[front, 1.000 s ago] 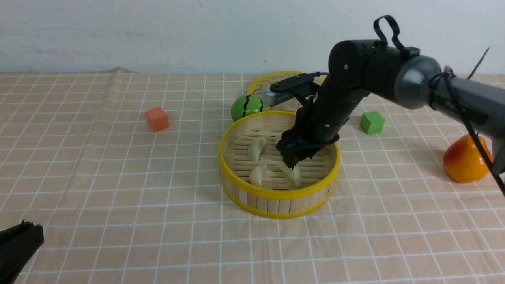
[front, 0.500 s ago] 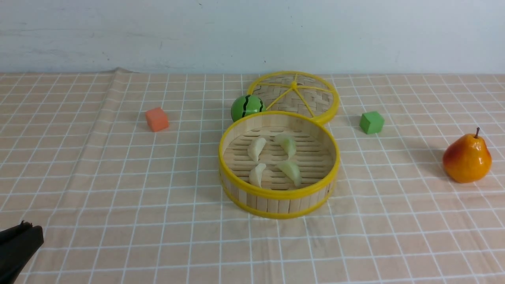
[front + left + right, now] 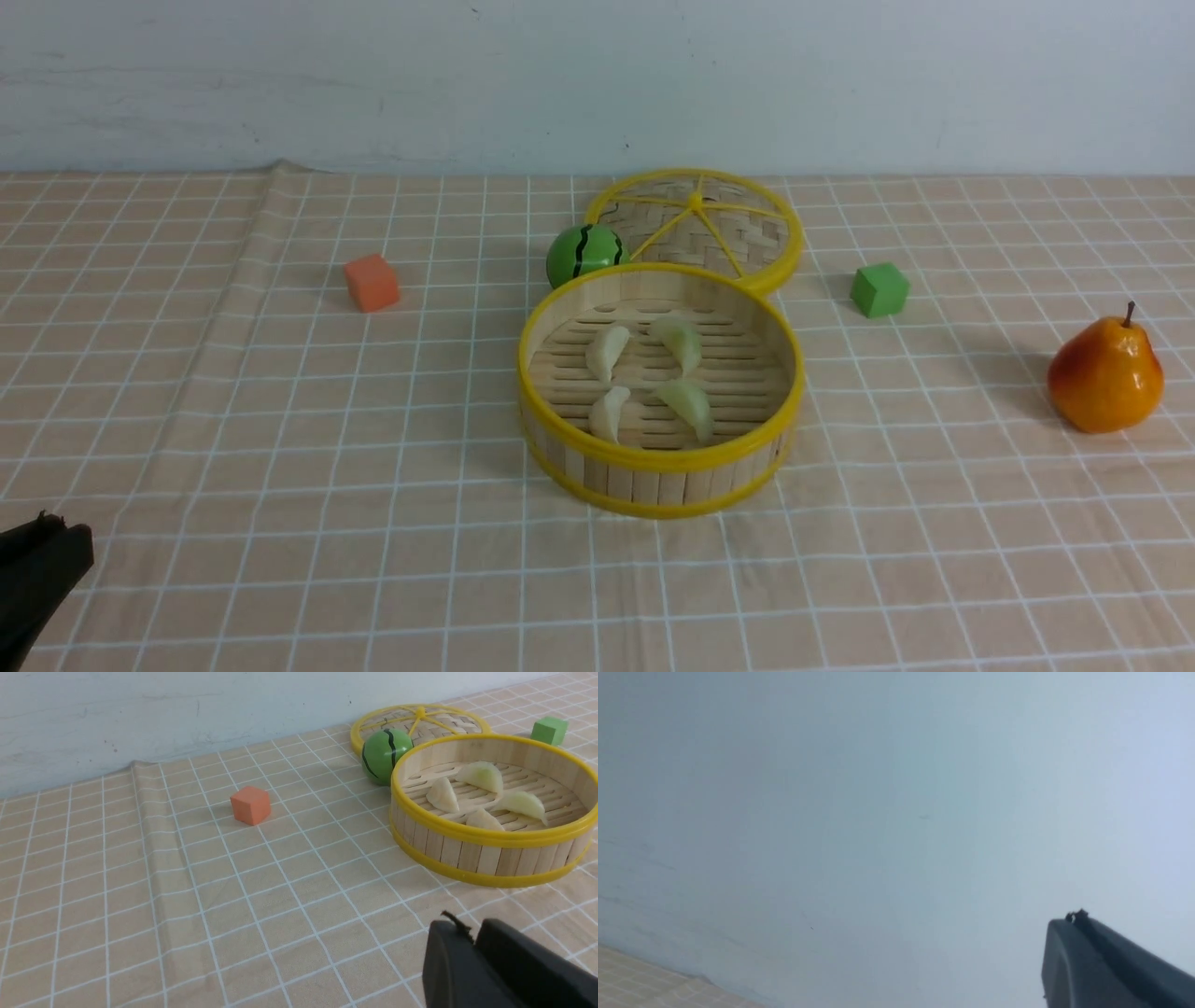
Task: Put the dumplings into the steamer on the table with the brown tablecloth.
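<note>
A plain wall (image 3: 373, 84), painted pale grey-white, stands well ahead of the left hand (image 3: 469, 935) and spans the whole width beyond it. Faint scuffs, smears and a few dark specks mark the paint. The counter (image 3: 187, 579) spreads forward from the hand to the wall's foot. The light is soft and even, with faint, blurred shadows.

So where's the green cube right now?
In the front view the green cube sits on the right, between the lid and the pear, apart from both.

Four dumplings (image 3: 608, 351), two cubes (image 3: 372, 282), one steamer (image 3: 658, 457)
</note>
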Controlling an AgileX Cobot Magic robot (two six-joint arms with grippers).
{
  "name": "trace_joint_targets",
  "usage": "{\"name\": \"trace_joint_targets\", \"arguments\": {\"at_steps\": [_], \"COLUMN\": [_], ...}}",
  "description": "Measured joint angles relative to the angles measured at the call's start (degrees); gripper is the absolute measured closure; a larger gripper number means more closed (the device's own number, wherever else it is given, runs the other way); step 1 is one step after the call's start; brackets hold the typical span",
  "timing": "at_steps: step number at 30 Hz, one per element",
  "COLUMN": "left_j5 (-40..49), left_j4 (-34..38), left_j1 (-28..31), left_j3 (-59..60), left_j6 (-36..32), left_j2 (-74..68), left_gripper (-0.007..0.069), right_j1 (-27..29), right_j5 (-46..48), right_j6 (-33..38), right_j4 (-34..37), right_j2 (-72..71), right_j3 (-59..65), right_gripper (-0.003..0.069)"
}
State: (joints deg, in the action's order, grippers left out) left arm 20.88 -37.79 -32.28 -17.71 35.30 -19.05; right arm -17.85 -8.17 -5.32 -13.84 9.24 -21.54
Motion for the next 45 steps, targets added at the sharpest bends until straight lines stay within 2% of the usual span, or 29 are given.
{"name": "trace_joint_targets", "arguments": {"at_steps": [3,5,12,23,28,32,34,39,45], "left_j5": [0.00,0.05,0.93,1.80,1.87,2.01,2.30,2.57,3.03], "left_j4": [0.00,-0.11,-0.17,-0.17,-0.17,-0.17,-0.17,-0.17,-0.17], "left_j1": [0.00,0.00,0.00,0.00,0.00,0.00,0.00,0.00,0.00], "left_j3": [0.00,0.05,0.05,0.05,0.05,0.05,0.05,0.05,0.05], "left_j6": [0.30,0.37,0.42,0.42,0.44,0.44,0.44,0.44,0.44], "left_j2": [0.00,0.00,0.00,0.00,0.00,0.00,0.00,0.00,0.00], "left_gripper": [0.0550,0.0549,0.0543,0.0533,0.0531,0.0525,0.0522,0.0522,0.0514], "right_j1": [0.00,0.00,0.00,0.00,0.16,2.55,4.28,9.21,11.60], "right_j5": [-1.17,0.94,9.74,16.92,23.11,21.84,21.84,24.55,30.01], "right_j6": [0.08,0.13,-2.38,-3.16,-1.19,-0.88,-0.76,-0.29,-0.29], "right_j4": [3.92,9.10,17.69,17.54,9.03,5.52,6.89,16.23,18.17], "right_j2": [-7.61,-9.73,-9.66,-9.66,-9.83,-9.83,-9.83,-9.83,-9.83], "right_j3": [8.52,11.03,11.71,11.71,15.20,21.90,23.00,22.98,22.56], "right_gripper": [0.0669,0.0669,0.0669,0.0664,0.0664,0.0664,0.0662,0.0661,0.0659]}}
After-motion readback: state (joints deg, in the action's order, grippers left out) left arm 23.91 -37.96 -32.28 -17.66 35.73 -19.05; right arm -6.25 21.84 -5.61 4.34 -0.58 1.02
